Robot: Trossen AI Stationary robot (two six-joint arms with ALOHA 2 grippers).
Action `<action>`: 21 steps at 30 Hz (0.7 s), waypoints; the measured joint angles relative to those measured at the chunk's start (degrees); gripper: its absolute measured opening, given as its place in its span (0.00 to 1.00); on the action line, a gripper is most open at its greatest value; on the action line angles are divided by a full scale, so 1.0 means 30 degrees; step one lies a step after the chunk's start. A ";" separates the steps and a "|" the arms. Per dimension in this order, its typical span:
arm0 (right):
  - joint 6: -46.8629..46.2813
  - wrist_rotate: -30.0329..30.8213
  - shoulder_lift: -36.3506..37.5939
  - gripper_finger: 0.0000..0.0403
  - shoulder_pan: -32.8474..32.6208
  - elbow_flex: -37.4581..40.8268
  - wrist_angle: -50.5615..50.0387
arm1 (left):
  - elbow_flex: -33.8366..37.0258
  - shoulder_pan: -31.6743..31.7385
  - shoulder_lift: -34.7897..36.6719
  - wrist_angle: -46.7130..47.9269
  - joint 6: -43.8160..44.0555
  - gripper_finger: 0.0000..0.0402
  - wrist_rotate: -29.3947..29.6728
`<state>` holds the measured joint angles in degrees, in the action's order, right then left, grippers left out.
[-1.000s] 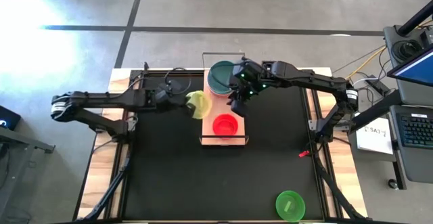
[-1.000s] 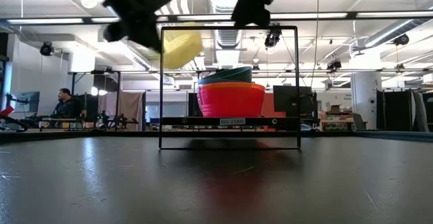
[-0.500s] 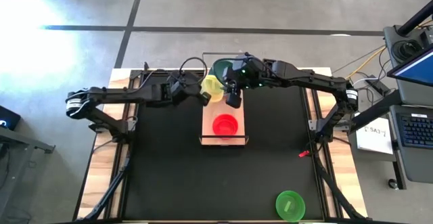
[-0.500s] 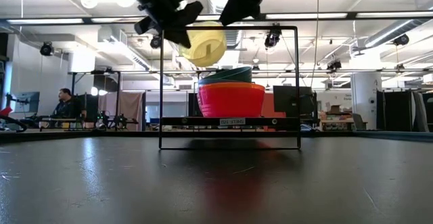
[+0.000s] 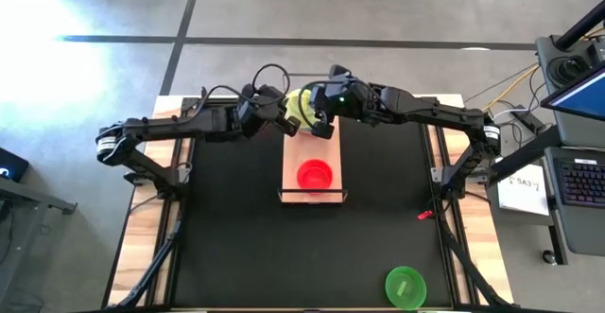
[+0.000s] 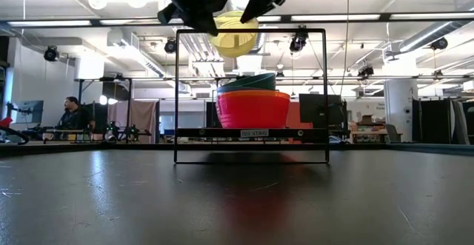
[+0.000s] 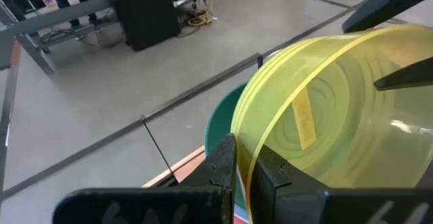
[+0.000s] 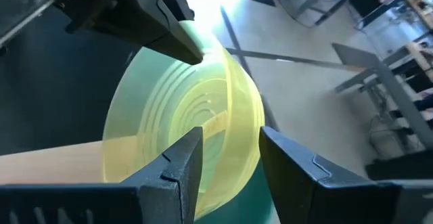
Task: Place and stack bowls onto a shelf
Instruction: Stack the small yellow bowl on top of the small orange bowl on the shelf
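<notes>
Yellow-green bowl (image 5: 302, 108): upper centre of frame, above shelf (image 5: 312, 196).
Left hand (image 7: 245, 166): pinching its rim.
Right hand (image 8: 229, 155): parted around opposite rim.
Nearby: teal bowl (image 7: 218, 126), red bowl (image 5: 315, 174), green bowl (image 5: 406, 286) on desk (image 5: 227, 237).

A bowl (image 5: 301, 106) is held between both hands above the shelf's (image 5: 291, 182) 12 o'clock end; another bowl (image 5: 405, 285) lies at the counter's 5 o'clock.

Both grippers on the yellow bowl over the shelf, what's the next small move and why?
Probably close the right gripper: its fingers straddle the rim of the yellow bowl but look open, while the left gripper pinches the opposite rim. The bowl hangs tilted above the teal bowl on the shelf.
</notes>
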<state>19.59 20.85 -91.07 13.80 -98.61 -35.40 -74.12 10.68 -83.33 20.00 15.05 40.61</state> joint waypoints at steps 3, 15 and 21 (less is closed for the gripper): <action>0.0170 0.0088 0.0000 0.33 0.0001 0.0000 0.0102 | -0.0032 0.0000 0.0000 -0.0059 0.0000 0.00 -0.0014; -0.0238 0.0886 0.0022 0.04 0.0067 0.0000 0.0181 | -0.0032 -0.0022 -0.0015 -0.0208 0.0383 0.01 -0.0343; -0.1121 0.1222 0.0015 0.02 0.0168 0.0000 -0.0302 | -0.0032 0.0022 -0.0015 -0.0379 0.0812 0.14 -0.2568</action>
<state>16.22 24.52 -91.02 14.30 -98.61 -36.31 -74.22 10.74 -83.37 18.87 17.49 32.90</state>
